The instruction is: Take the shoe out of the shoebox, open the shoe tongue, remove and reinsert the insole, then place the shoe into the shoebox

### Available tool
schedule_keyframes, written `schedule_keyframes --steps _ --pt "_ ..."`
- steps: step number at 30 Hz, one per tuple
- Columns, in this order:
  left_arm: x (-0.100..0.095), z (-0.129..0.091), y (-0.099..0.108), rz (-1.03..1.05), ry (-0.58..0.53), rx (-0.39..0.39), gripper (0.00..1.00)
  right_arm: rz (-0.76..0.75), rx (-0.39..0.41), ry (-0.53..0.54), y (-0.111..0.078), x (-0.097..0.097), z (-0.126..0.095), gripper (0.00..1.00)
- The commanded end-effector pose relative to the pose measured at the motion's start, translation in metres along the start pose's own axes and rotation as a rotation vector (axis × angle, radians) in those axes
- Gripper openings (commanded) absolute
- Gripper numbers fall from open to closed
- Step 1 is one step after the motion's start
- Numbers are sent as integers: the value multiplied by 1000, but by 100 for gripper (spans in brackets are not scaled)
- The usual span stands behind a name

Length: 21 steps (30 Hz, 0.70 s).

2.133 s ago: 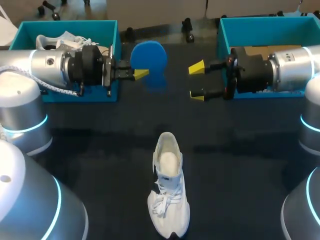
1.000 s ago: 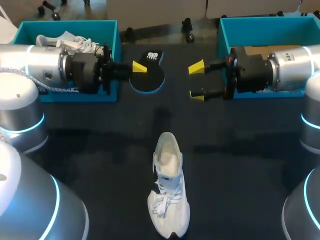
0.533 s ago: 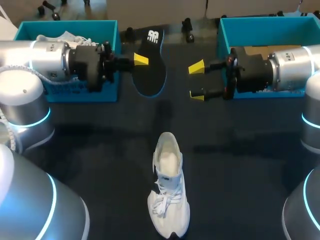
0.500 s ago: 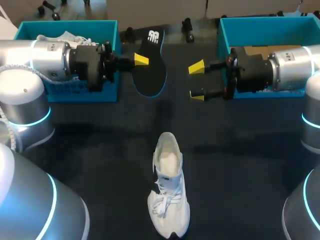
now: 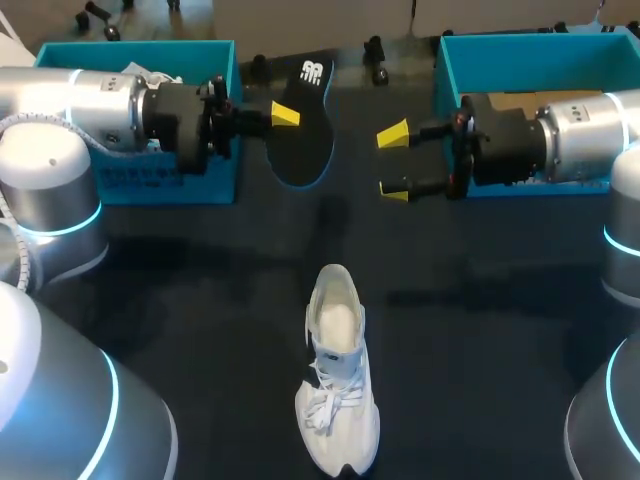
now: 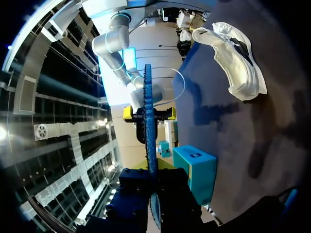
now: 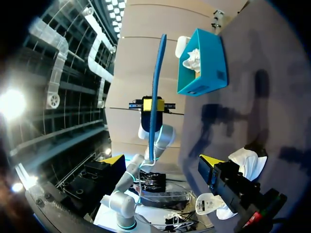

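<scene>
Head view: one shoe (image 5: 338,395) on the table (image 5: 500,330), 6 o'clock; two shoeboxes (image 5: 130,47), 10 and 2 o'clock. Left hand (image 5: 283,115) clamps one insole (image 5: 305,140), 12 o'clock; right hand (image 5: 394,160) wide open, empty.
Left wrist view: insole (image 6: 149,145) edge-on in the hand.
Right wrist view: hand (image 7: 163,159) open, empty.

A dark, matte surface (image 5: 200,300) fills the head view from edge to edge. At 10 o'clock on it stands a teal box (image 5: 170,190), open at the top. A second white shoe (image 7: 193,59) lies inside it, with laces or paper bunched around it; the head view hides most of it. At 2 o'clock, a tan, cardboard-like sheet (image 5: 530,97) shows inside the shoebox (image 5: 447,75), partly covered.
</scene>
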State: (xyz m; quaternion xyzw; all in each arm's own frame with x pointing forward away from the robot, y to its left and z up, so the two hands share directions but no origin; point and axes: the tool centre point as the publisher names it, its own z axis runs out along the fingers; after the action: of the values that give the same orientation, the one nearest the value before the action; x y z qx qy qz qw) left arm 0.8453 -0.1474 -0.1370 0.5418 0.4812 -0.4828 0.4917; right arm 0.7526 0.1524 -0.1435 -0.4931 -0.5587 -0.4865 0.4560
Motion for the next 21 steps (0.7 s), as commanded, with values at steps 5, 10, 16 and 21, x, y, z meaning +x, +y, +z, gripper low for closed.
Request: schedule_keyframes --steps 5,10,16,21 --pt "6 1 -18 25 19 -73 0 0 -1 0 0 -1 2 100" --pt "4 1 -21 29 15 -97 0 0 -1 0 0 -1 2 100" --pt "0 7 -24 43 3 -109 0 -22 7 0 1 -2 5 100" --pt "-1 15 -25 52 -2 -118 0 -53 1 -22 -1 -4 13 100"
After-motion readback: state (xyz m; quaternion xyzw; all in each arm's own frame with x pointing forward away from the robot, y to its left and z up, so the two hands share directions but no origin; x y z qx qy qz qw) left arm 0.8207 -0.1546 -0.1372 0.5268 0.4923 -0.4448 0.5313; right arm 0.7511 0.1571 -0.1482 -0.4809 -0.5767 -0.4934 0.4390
